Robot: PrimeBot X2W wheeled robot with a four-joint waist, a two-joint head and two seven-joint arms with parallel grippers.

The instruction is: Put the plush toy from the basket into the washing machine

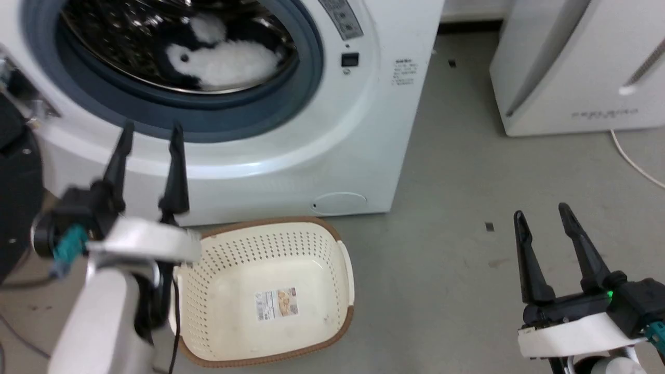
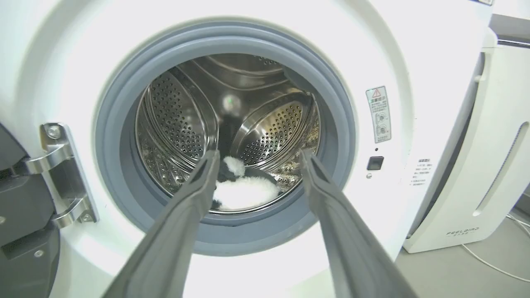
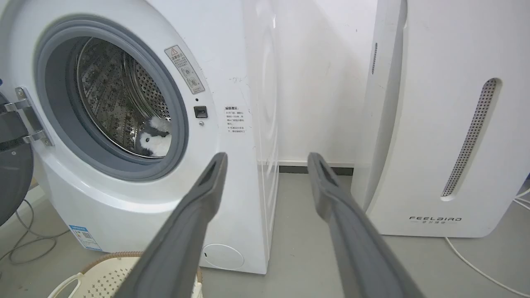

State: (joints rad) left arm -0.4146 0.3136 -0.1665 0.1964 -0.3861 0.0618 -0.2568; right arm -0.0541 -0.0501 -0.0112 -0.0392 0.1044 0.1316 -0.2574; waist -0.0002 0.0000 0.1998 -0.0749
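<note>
The black-and-white plush toy (image 1: 218, 59) lies inside the steel drum of the washing machine (image 1: 332, 156), on the drum's lower part; it is also seen as the plush toy (image 2: 244, 190) and the plush toy (image 3: 154, 138). My left gripper (image 1: 150, 132) is open and empty just outside the grey-gasketed opening (image 2: 331, 103), fingers pointing at the drum. The cream basket (image 1: 228, 259) stands on the floor before the washer with only a barcode sticker inside. My right gripper (image 1: 540, 215) hangs open and empty over the floor at the lower right.
The washer's dark door (image 1: 15, 197) is swung open at the left, with its steel hinge (image 2: 58, 174). A white FEELBIRD appliance (image 3: 447, 124) stands right of the washer, a white cable (image 1: 636, 163) on the grey floor beside it.
</note>
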